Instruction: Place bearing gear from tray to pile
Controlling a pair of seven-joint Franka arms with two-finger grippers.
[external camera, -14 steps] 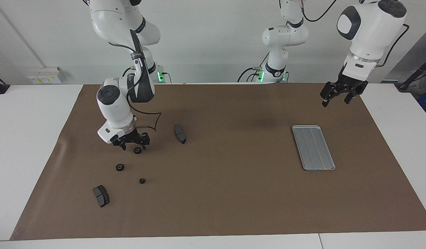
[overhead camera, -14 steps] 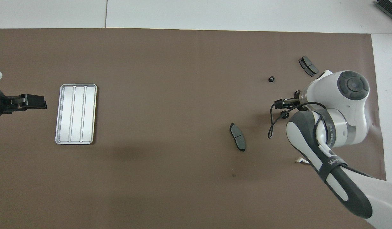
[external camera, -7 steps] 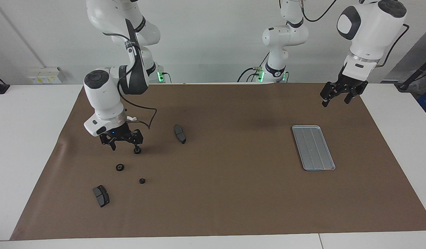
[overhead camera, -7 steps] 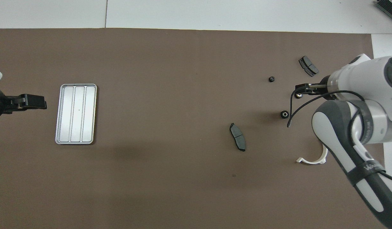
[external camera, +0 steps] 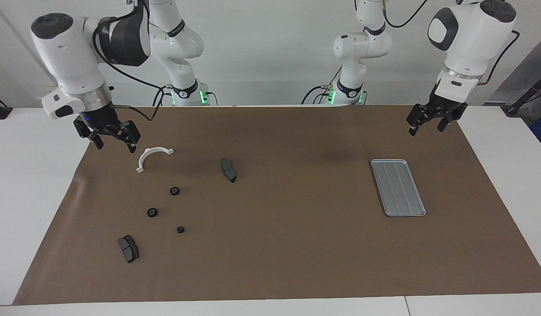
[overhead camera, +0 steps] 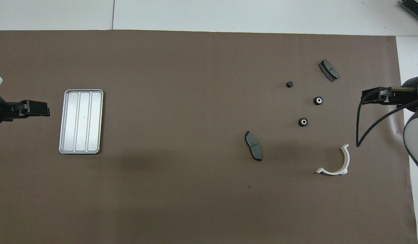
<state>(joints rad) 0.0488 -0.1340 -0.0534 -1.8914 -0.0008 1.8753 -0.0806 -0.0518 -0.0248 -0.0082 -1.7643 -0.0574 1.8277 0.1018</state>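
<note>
- The right hand (external camera: 113, 136) is hanging spread and empty over the mat's (external camera: 296, 245) edge, the white bracket (external camera: 152, 156) just beside it.
- The bearing gear (external camera: 174, 191) is lying among the pile; probably small, stiff, slippery, best pinched across its rim.
- The left hand (external camera: 432, 119) is waiting spread near the tray (external camera: 398, 187), on a roomy bench (external camera: 37, 175).

Overhead, the frame's edges cut off my arms; only my left gripper (overhead camera: 34, 109) and right gripper (overhead camera: 378, 96) show.
</note>
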